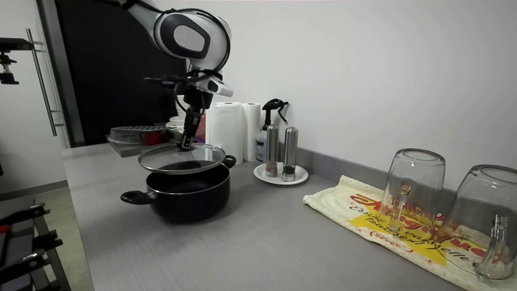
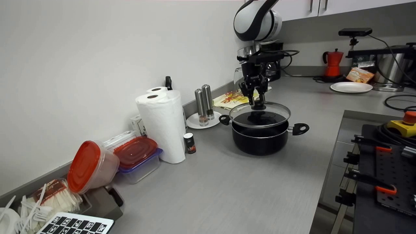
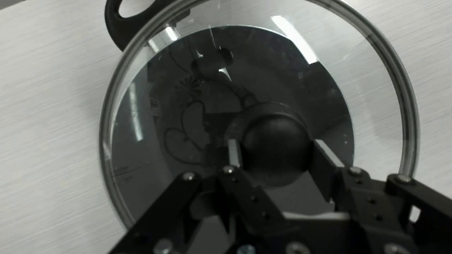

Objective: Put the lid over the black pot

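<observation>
My gripper (image 1: 185,145) is shut on the dark knob (image 3: 277,144) of the glass lid. In the wrist view both fingers of the gripper (image 3: 279,151) press against the knob's sides. The see-through lid (image 1: 206,155) with its metal rim is held above the black pot (image 1: 190,202), and a gap shows between lid and pot rim. In an exterior view the lid sits a little left of the pot's middle. In another exterior view the lid (image 2: 260,117) is roughly over the open pot (image 2: 260,143). One pot handle (image 3: 130,24) shows past the lid's edge in the wrist view.
Near the wall stand paper towel rolls (image 1: 226,131), a spray bottle (image 1: 262,141) and two mills on a white plate (image 1: 299,173). Glass jugs (image 1: 412,190) rest on a printed cloth (image 1: 339,196). Plastic containers (image 2: 139,169) and a small shaker (image 2: 189,143) stand along the wall.
</observation>
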Robot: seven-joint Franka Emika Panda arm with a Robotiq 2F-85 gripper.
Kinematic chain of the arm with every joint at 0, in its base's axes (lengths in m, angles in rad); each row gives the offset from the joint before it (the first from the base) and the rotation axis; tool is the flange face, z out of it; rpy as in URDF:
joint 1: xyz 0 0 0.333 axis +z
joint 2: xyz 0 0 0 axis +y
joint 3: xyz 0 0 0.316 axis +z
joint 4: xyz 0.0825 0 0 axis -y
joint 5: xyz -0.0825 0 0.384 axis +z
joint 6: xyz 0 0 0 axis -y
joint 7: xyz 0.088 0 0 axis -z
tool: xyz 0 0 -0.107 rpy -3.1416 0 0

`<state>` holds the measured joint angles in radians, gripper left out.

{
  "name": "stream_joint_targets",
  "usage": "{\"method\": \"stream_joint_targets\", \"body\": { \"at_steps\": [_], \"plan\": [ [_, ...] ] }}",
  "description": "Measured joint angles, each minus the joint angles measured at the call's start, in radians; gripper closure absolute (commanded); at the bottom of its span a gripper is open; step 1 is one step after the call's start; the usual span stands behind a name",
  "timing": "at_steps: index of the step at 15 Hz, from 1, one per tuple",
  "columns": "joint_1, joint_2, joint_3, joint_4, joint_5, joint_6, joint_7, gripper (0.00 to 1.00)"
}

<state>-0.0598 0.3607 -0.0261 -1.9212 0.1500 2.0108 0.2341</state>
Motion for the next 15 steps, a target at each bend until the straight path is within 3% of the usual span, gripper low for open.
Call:
{"method": "stream_joint_targets", "body": {
  "at_steps": [15],
  "plan": [
    [-0.002,0.053,-0.002,0.012,0.000,0.002,-0.002,0.75]
  ]
}}
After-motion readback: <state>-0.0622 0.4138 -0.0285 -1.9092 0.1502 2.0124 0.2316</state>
